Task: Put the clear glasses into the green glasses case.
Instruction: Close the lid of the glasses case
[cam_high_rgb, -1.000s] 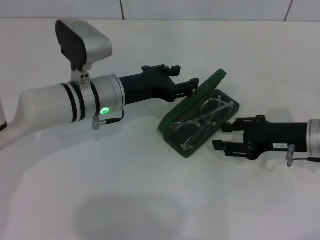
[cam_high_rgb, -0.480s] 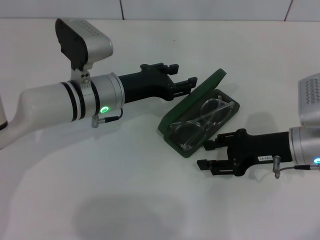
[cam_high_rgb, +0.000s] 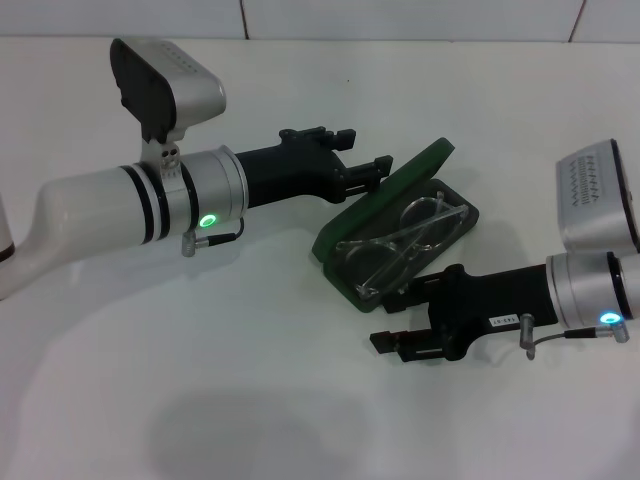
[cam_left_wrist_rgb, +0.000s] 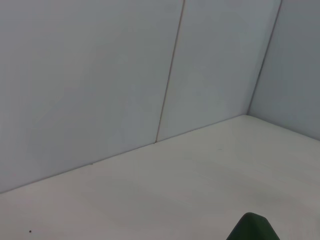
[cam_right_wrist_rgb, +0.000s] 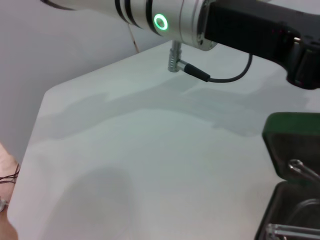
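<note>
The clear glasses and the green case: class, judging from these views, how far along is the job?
Done: the clear glasses lie inside the open green glasses case. In hand: the left gripper is at the raised lid; the right gripper, open and empty, hovers beside the case's front. Left: nothing but perhaps closing the lid.

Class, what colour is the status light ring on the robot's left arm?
Green. The light ring glows green on the left arm; clearest in the right wrist view.

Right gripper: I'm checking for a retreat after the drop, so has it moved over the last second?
Yes. The right gripper slid leftward and toward the camera along the near side of the green glasses case, which shifted slightly.
</note>
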